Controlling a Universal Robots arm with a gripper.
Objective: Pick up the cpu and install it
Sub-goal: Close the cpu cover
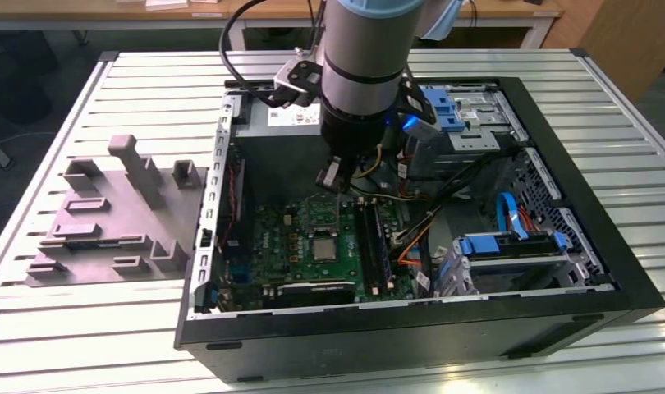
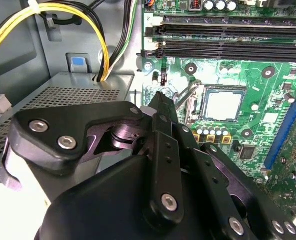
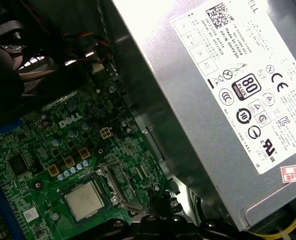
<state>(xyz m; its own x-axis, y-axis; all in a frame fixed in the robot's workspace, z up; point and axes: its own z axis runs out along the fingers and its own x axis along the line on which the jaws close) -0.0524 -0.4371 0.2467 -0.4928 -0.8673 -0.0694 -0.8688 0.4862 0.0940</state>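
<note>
The cpu (image 1: 325, 246) is a small pale silvery square lying flat in its socket on the green motherboard (image 1: 300, 254) inside the open computer case. In both wrist views the cpu (image 2: 223, 106) (image 3: 84, 201) has its metal top uncovered, with a shiny socket lever (image 2: 185, 95) standing up beside it. My gripper (image 1: 332, 182) hangs inside the case above the board, a short way from the socket, toward the power supply. Its black fingers (image 2: 160, 107) meet at the tip, shut with nothing between them. The gripper (image 3: 157, 222) sits just beside the socket's frame.
The grey power-supply box (image 3: 212, 100) stands close beside the gripper, with yellow and black cables (image 2: 103, 45) running from it. Memory slots (image 2: 227, 45) lie beyond the socket. Blue drive cages (image 1: 508, 246) fill the case's right side in the exterior view. A grey moulded tray (image 1: 113, 222) sits on the table outside the case.
</note>
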